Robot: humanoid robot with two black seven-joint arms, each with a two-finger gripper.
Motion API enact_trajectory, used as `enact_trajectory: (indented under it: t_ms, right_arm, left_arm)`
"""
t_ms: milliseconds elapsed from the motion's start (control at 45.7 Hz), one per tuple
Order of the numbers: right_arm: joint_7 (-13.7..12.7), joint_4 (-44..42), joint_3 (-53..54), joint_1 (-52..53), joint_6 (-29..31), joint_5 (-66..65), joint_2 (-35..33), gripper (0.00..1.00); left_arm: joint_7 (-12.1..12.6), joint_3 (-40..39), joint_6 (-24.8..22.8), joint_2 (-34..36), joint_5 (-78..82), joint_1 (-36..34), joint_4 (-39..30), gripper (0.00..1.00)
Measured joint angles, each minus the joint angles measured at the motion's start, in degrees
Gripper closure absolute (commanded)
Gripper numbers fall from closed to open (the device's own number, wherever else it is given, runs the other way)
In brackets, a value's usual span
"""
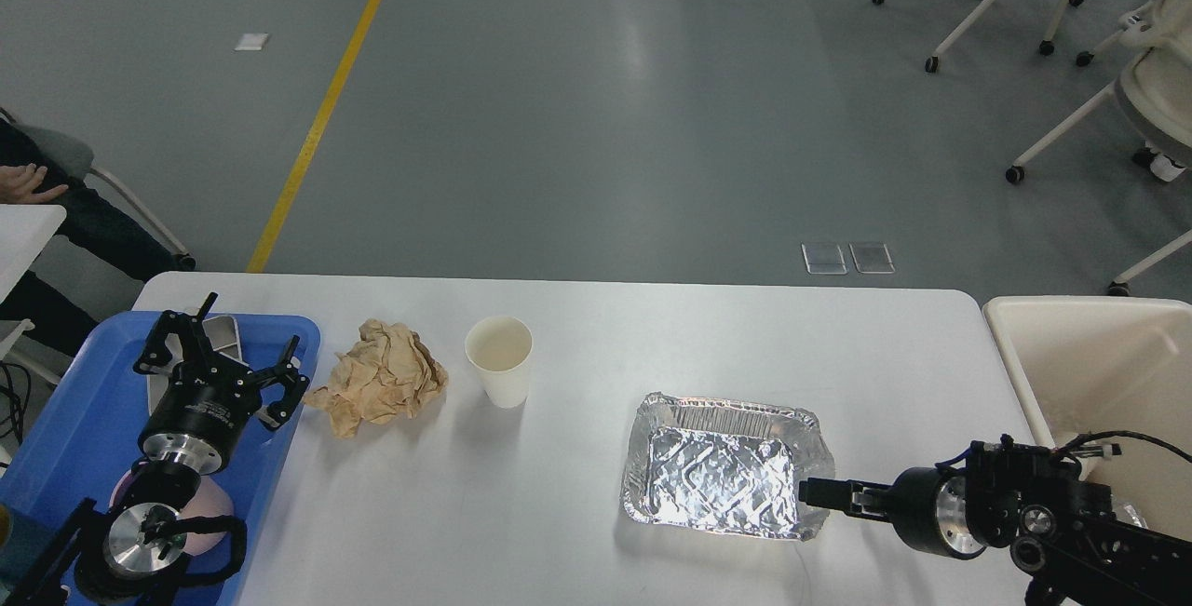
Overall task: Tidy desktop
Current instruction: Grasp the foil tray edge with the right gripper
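Head view: the tidying looks well under way, I judge, since only three loose items sit on the white table (596, 531), which fills the lower half of the frame — a crumpled brown paper (380, 377) at left of centre, an upright white paper cup (500, 360) just beside it, and an empty foil tray (722, 476) right of centre. The blue tray (56, 429) at lower left holds a small metal dish (219, 334) at its far end; the cream bin (1099, 355) at the right edge shows nothing I can make out inside. The left pincer (223, 356) hovers over the blue tray, fingers spread apart, holding nothing. The right pincer (812, 491) reaches in from lower right, its tip at the foil tray's right rim; whether its fingers are apart or clamped on the rim I cannot tell. Room is generous: bare table separates cup from foil tray, and the far edge is free, but the paper lies close against the blue tray's rim
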Motion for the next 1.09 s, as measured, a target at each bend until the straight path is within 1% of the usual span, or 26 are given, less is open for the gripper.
enact_trajectory:
  t_ms: [66, 109, 262, 350, 415, 503, 547, 634, 700, 1093]
  right_arm:
    - [0.0, -0.5, 0.0, 0.0, 0.0, 0.0, 0.7, 0.12]
    - [-0.1, -1.0, 0.0, 0.1, 0.0, 0.0, 1.1, 0.16]
    - [-0.1, -2.2, -0.3, 0.6, 0.0, 0.0, 2.4, 0.22]
    - [-0.1, -2.6, -1.4, 1.2, 0.0, 0.0, 2.9, 0.32]
    - [-0.1, -2.8, -2.5, 1.8, 0.0, 0.0, 3.0, 0.43]
    - [-0.1, -3.0, -3.5, 2.4, 0.0, 0.0, 3.3, 0.64]
    - [-0.1, -3.0, -3.8, 2.7, 0.0, 0.0, 3.5, 0.71]
    - [-0.1, -3.0, -4.1, 3.1, 0.0, 0.0, 3.8, 0.89]
    - [-0.1, -3.0, -4.3, 3.4, 0.0, 0.0, 4.0, 0.99]
    - [0.0, -2.9, -7.1, 4.6, 1.2, 0.0, 3.8, 1.00]
  left_arm:
    - [0.0, 0.1, 0.0, 0.0, 0.0, 0.0, 0.0, 0.03]
    - [0.0, 0.1, 0.0, 0.0, 0.0, 0.0, 0.0, 0.03]
    - [0.0, 0.1, 0.0, 0.1, 0.0, 0.0, 0.0, 0.03]
    - [0.0, 0.1, 0.0, 0.1, 0.0, 0.0, 0.0, 0.03]
    - [0.0, 0.1, 0.0, 0.1, 0.0, 0.0, 0.0, 0.03]
    - [0.0, 0.1, 0.0, 0.1, 0.0, 0.0, 0.0, 0.03]
    - [0.0, 0.1, 0.0, 0.2, 0.0, 0.0, 0.0, 0.03]
    - [0.0, 0.1, 0.0, 0.2, 0.0, 0.0, 0.0, 0.03]
    - [0.0, 0.1, 0.0, 0.2, 0.0, 0.0, 0.0, 0.03]
    - [0.0, 0.1, 0.0, 0.3, 0.0, 0.2, 0.0, 0.03]
